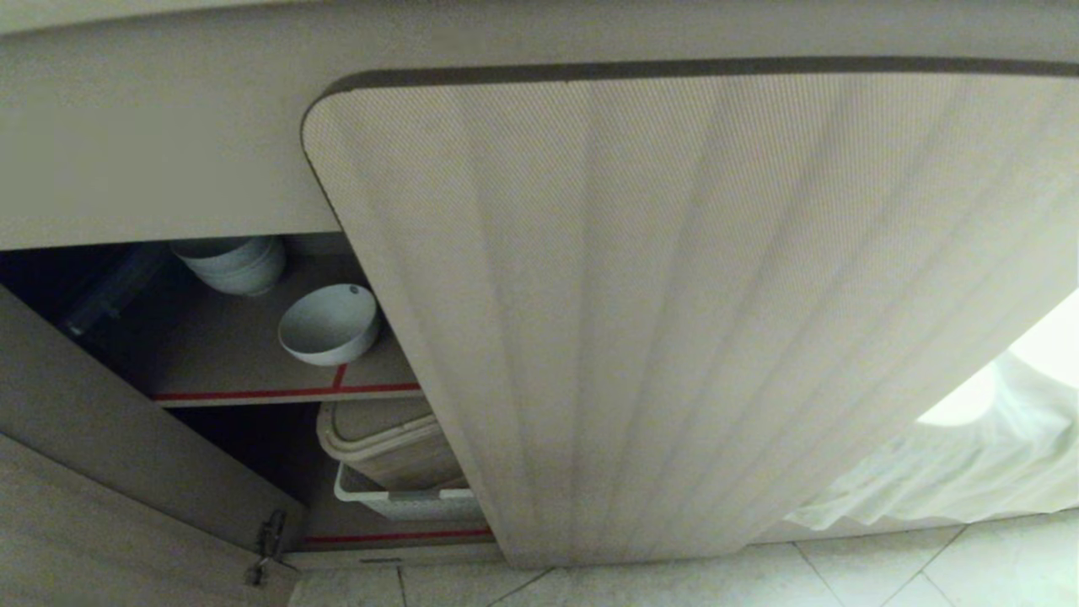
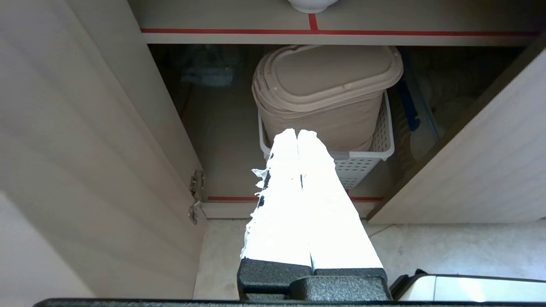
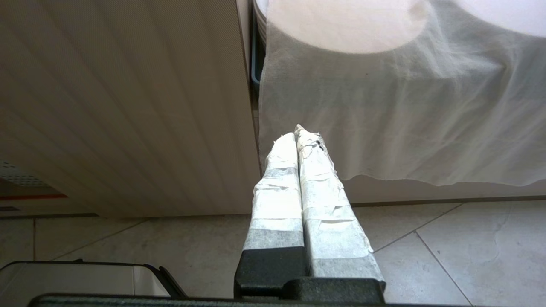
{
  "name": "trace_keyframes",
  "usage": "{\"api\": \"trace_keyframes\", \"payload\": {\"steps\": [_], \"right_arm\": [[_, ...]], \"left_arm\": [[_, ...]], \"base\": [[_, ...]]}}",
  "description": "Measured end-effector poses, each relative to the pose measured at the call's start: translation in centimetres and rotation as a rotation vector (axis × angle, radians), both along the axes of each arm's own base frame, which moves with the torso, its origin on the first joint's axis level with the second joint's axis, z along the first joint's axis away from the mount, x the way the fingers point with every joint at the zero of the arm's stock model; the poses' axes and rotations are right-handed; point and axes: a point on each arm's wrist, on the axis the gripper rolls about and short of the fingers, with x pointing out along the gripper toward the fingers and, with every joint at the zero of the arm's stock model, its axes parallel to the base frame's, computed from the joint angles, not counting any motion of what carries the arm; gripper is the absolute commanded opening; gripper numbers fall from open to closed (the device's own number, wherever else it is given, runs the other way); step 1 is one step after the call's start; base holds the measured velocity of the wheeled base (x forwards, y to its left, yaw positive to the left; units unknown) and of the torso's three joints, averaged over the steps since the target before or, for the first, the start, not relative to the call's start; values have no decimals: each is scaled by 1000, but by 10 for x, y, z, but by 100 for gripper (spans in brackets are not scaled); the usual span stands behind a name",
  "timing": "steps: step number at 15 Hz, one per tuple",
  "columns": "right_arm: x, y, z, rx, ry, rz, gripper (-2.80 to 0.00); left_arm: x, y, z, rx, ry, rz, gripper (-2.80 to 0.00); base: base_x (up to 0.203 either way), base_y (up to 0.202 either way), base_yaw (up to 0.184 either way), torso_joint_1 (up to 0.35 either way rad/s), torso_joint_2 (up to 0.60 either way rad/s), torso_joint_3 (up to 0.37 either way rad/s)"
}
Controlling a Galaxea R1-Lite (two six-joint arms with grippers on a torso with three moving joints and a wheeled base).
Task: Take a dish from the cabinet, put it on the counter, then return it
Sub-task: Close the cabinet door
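The cabinet (image 1: 674, 320) stands with its left door swung open and its ribbed right door shut. On the upper brown shelf sits the dish (image 1: 329, 323), a small white bowl tilted toward me, just behind the red edge strip. In the left wrist view only the dish's lower part (image 2: 312, 4) shows. My left gripper (image 2: 297, 133) is shut and empty, out in front of the open cabinet, below the dish's shelf. My right gripper (image 3: 297, 132) is shut and empty, low over the floor before the white cloth. The counter's plain edge (image 1: 152, 152) runs above the cabinet. Neither arm appears in the head view.
A stack of white bowls (image 1: 232, 263) sits behind the dish. On the lower shelf a white perforated basket (image 2: 367, 160) holds beige lidded containers (image 2: 328, 85). The open left door (image 2: 85, 149) and its hinge (image 2: 196, 196) flank the opening. A white cloth (image 3: 384, 106) hangs at the right.
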Motion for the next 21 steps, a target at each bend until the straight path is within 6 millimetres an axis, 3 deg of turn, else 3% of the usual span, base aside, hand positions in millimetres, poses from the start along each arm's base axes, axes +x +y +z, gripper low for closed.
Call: {"api": "trace_keyframes", "payload": {"steps": [21], "right_arm": [[0, 0, 0, 0, 0, 0, -280]], "left_arm": [[-6, 0, -5, 16, -47, -4, -280]], "base": [[0, 0, 0, 0, 0, 0]]}}
